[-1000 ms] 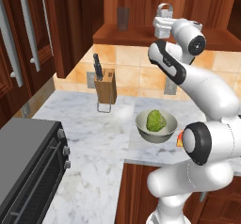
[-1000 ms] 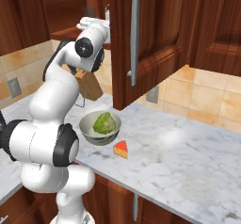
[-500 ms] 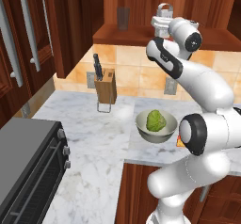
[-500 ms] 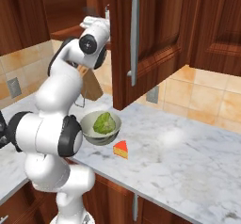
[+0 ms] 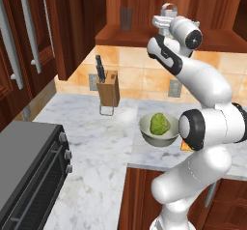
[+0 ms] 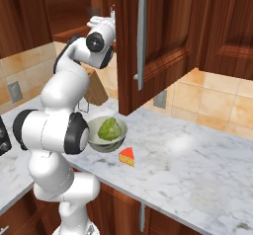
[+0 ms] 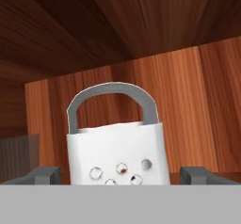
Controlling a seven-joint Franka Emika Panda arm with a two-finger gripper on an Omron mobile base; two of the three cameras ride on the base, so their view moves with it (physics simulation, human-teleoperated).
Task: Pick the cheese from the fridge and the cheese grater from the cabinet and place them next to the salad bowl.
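The silver perforated metal box grater with the grey loop handle (image 7: 115,145) is seen dead centre in the hand view, standing upright in the dark reddish-brown wooden wall cabinet (image 7: 155,39), against its back panel. The gripper (image 7: 120,173) is held wide open, one dark finger tip at 8 o'clock and the other at 4 o'clock of the grater, nothing grabbed yet; whether the tips touch it can't be told. A darker grey plain cup (image 5: 126,19) is parked on the same shelf, off at 9 o'clock from the gripper in the left base view.

Down on the white marbled desk (image 6: 197,170), the round grey-silver bowl with the green lettuce head (image 6: 107,133) is sat near the front edge. The small orange-yellow cheese wedge with the red rind (image 6: 127,156) is laid just beside it, at about 4 o'clock in the right base view. A wooden knife block (image 5: 108,89) is stood by the tiled wall, and a dark countertop oven (image 5: 29,171) is at 8 o'clock of the bowl.
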